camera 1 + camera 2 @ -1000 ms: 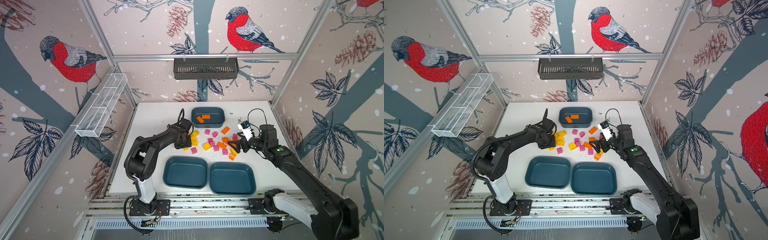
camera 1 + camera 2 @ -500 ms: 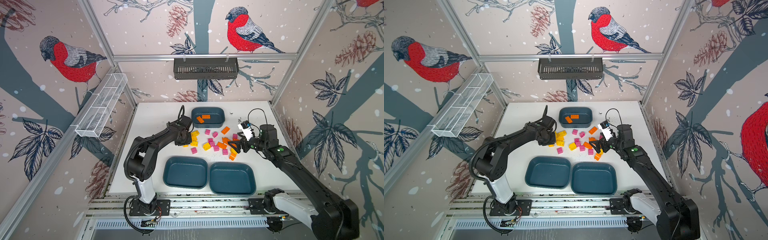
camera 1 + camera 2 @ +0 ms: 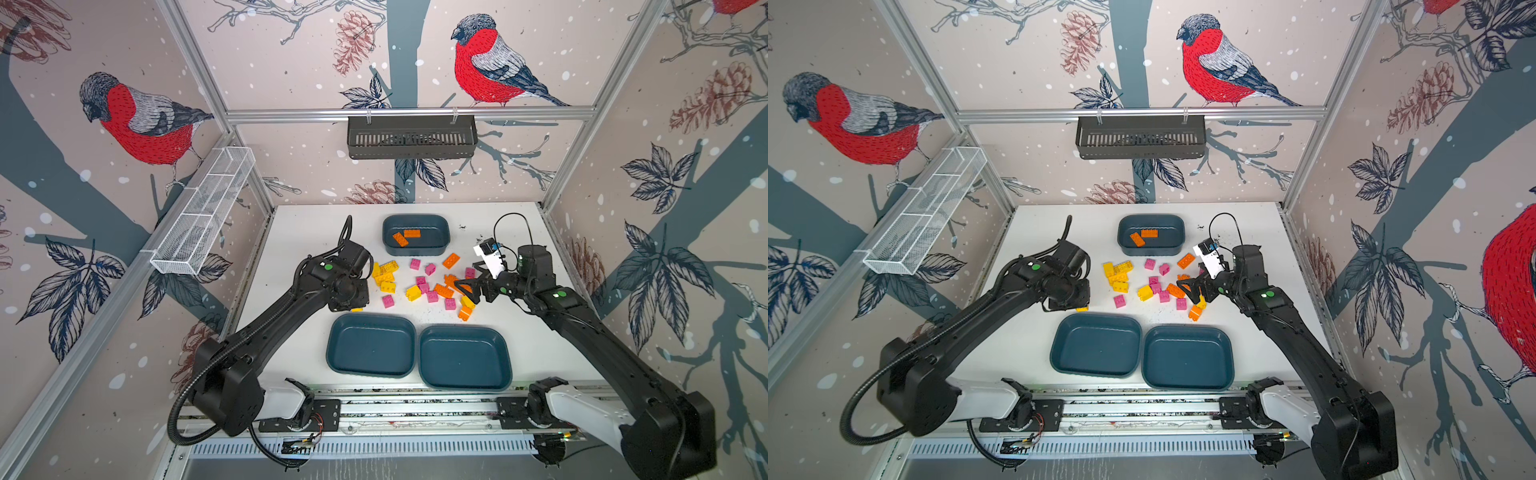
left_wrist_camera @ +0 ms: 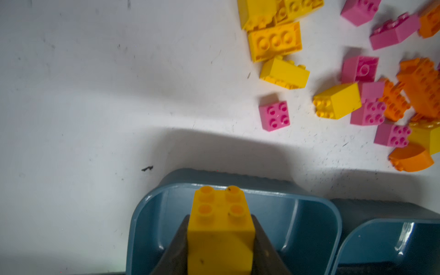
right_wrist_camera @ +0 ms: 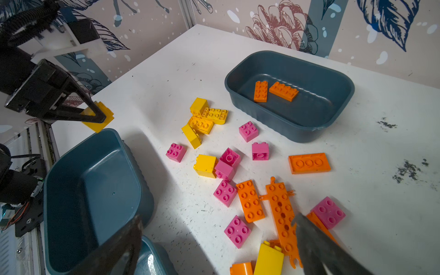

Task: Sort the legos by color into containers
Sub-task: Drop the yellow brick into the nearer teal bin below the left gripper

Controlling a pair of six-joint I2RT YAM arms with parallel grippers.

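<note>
Left gripper [image 5: 95,116] clamped on the square yellow plastic brick [image 4: 220,233], right gripper [image 3: 465,291] spread wide apart, we should centre over the shallow teal plastic tub [image 4: 285,207] before releasing.

A black slotted basket [image 3: 411,137] hangs on the far wall. A white wire basket [image 3: 203,220] hangs left of the table [image 3: 299,232].

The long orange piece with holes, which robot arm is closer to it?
Right. The right fingers hang open over the long orange piece; the left fingers, holding a yellow brick, are farther off beside a tub.
</note>
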